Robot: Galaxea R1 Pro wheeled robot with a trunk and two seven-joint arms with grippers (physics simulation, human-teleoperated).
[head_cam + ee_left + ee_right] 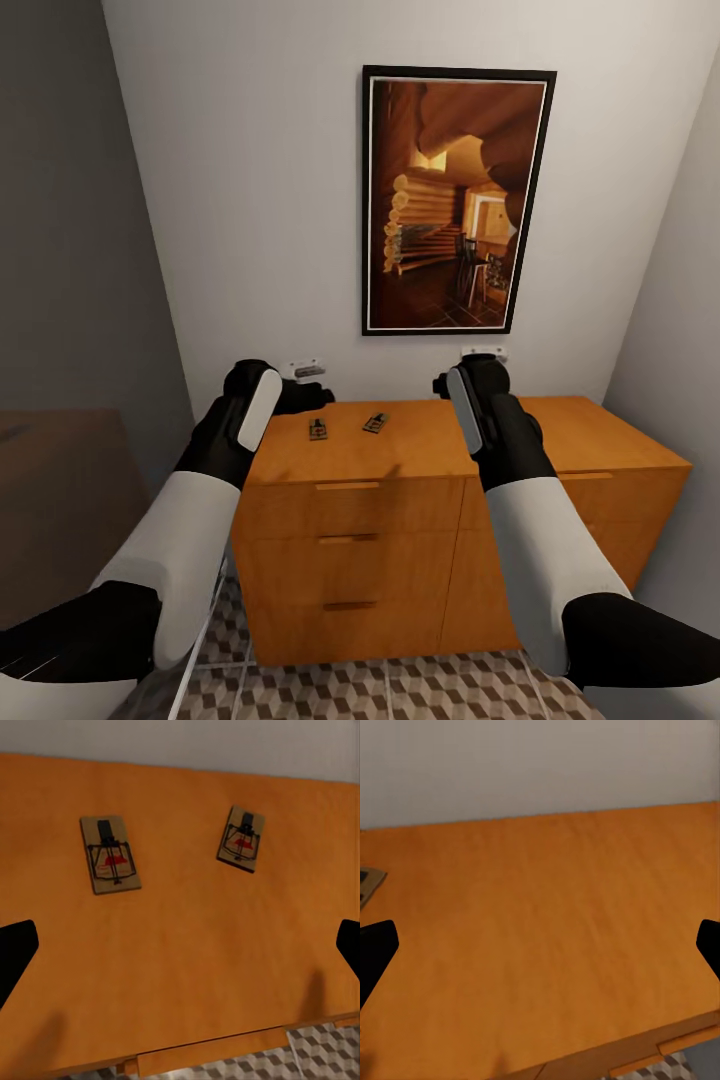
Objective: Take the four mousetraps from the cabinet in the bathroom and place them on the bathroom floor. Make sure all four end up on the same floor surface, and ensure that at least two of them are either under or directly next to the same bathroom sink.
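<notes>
The robot is facing the orange-brown cabinet (400, 500), which is standing against the white wall under a framed picture (455, 200) of a log interior. Two mousetraps are lying flat on the cabinet's top, apart from each other, toward the back edge near the wall: one mousetrap (109, 854) is sitting nearer the cabinet's left end and the other mousetrap (241, 838) is lying beside it toward the middle, slightly turned. In the head view they are showing as two small dark slabs (318, 430) and (375, 422) between the two forearms. The left gripper (180, 952) is hovering above the cabinet's top, in front of the two traps, with its dark fingers (15, 952) spread wide to either side and nothing between them. The right gripper (540, 952) is hanging over a bare stretch of the same top, further toward the cabinet's right end, its fingers (375, 956) likewise standing wide apart and holding nothing; the corner of a trap is just peeking in at the edge of that view. The cube-patterned bathroom floor (400, 690) is showing below the cabinet's drawer fronts.
</notes>
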